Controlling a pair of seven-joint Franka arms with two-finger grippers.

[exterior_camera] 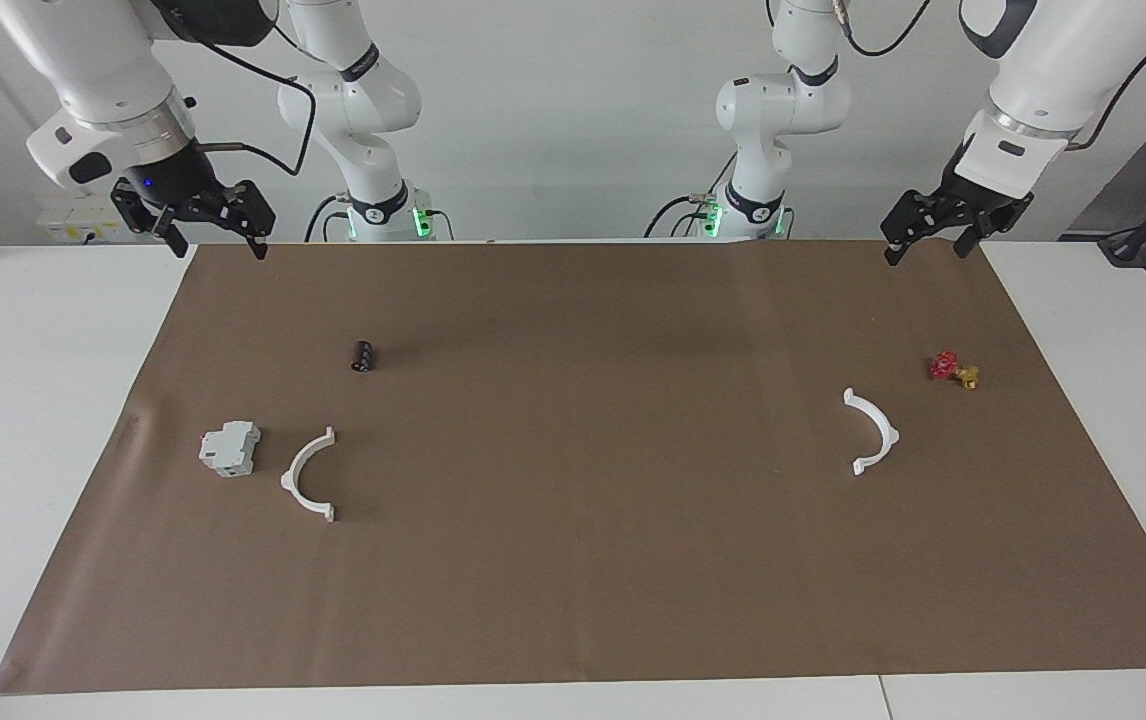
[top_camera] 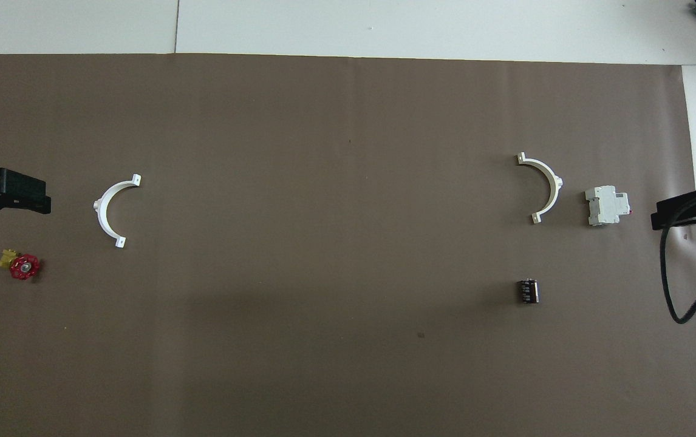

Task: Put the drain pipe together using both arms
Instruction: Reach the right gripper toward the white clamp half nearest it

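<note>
Lying flat and well apart on the brown paper mat (exterior_camera: 573, 560): two thin white plastic semicircular half-rings of the drain pipe, one (exterior_camera: 311, 475) toward the right arm's end just beside a grey-white boxy block (exterior_camera: 230, 448), the other (exterior_camera: 872, 431) toward the left arm's end, near a small red-and-yellow valve (exterior_camera: 953, 369). Open sides facing each other across the mat's middle, so not yet joined. Nothing picked up; judged as the very start, before any reach. Right gripper (exterior_camera: 216, 240) raised over the mat's side edge at its own end, fingers spread, grasping nothing. Left gripper (exterior_camera: 925, 243) likewise raised over the side edge at its end, fingers released, empty. Next move, as a judgement: each arm down onto its own half-ring, pinching across the thin arc, then carrying both to the middle so the end tabs meet; block close to one half leaves little room for a finger. Small dark ribbed cylinder (exterior_camera: 363, 355) lying nearer the robots, untouched. Containers: none in view, nothing held in anything.
</note>
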